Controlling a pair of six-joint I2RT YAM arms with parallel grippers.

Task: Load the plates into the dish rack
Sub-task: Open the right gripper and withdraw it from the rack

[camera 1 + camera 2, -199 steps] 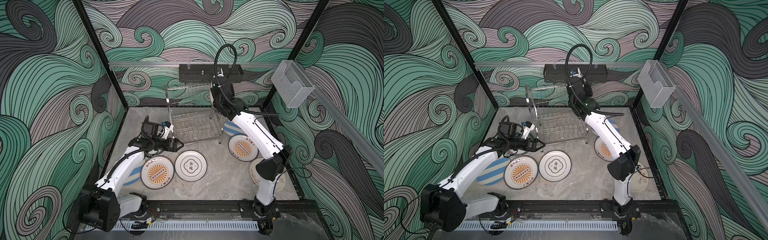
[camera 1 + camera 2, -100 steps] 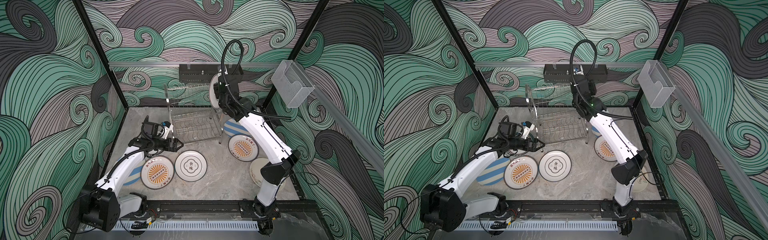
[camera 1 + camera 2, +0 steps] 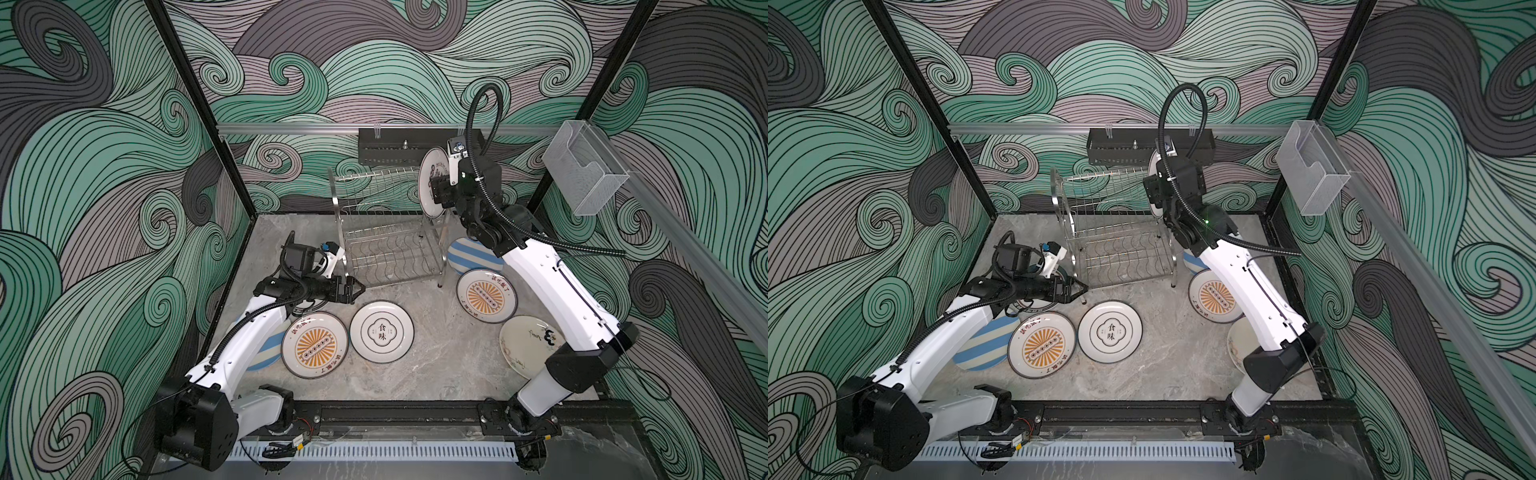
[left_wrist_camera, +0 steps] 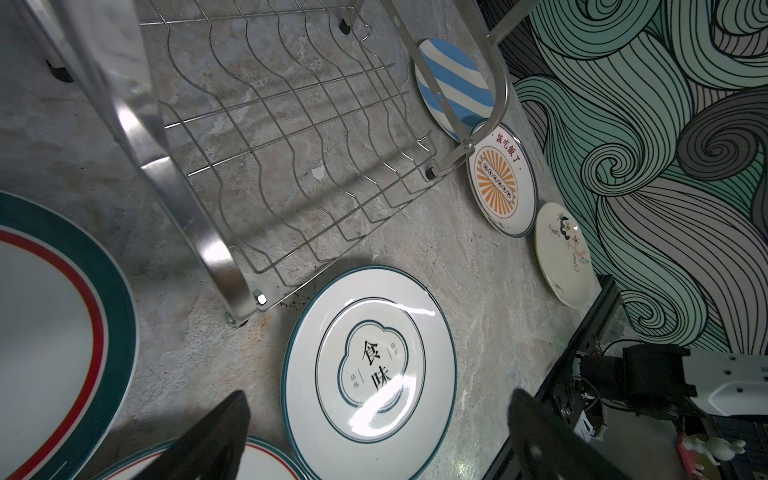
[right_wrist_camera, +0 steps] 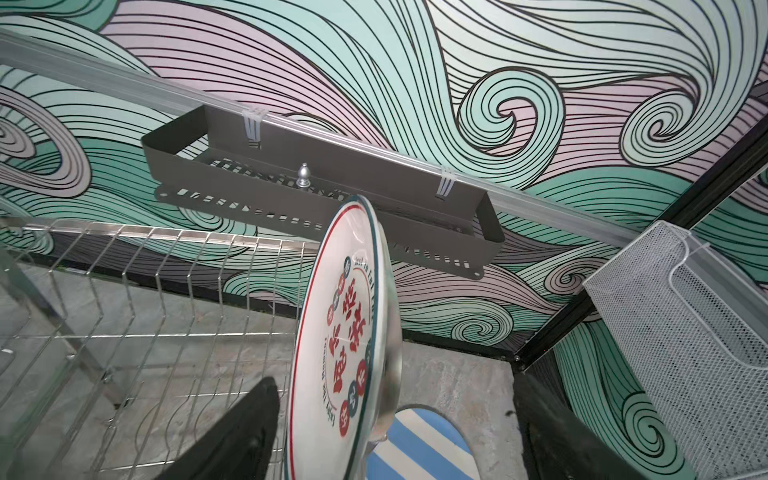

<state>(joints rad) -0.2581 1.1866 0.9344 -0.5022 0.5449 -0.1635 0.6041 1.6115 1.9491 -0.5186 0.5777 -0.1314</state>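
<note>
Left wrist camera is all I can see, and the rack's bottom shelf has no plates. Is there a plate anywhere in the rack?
Observer: Yes. A plate with red characters stands on edge at the right end of the top tier of the dish rack.
Operator: Is something squeezing it?
Observer: No. The right gripper is around it with its jaws open, one on each side.
Operator: Any plates hiding from me?
Observer: A blue-striped plate lies flat, partly under the left arm.
</note>
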